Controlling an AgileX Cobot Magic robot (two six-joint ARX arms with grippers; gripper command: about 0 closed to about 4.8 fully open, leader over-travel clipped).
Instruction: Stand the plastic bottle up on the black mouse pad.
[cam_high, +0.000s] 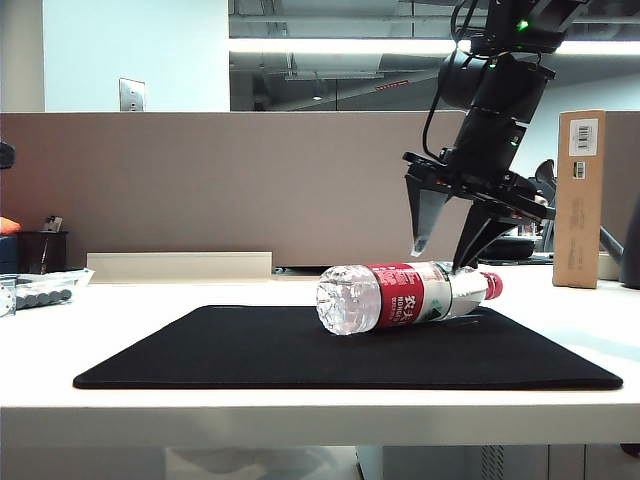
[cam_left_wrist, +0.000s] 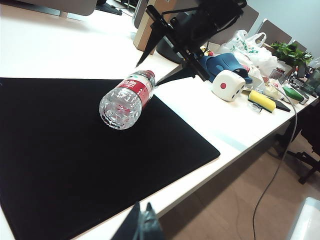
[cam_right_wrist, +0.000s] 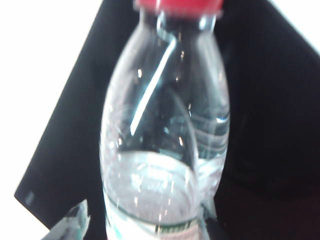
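plastic bottle (cam_high: 400, 296) lying on its side on the black mouse pad (cam_high: 200, 350), ribbed base leftward, red cap toward the right edge. left gripper (cam_left_wrist: 141, 223) off at the near edge of the tabletop (cam_high: 150, 295), only its tips seen, shut and empty. right gripper (cam_high: 447, 255) released, straddling the bottle's shoulder near the cap. approach step, probably; next: clench, then tip upright.

A clear plastic bottle (cam_high: 400, 296) (red cap, red-and-white label) is seen lying on its side on the flat black mouse pad (cam_high: 250, 355).
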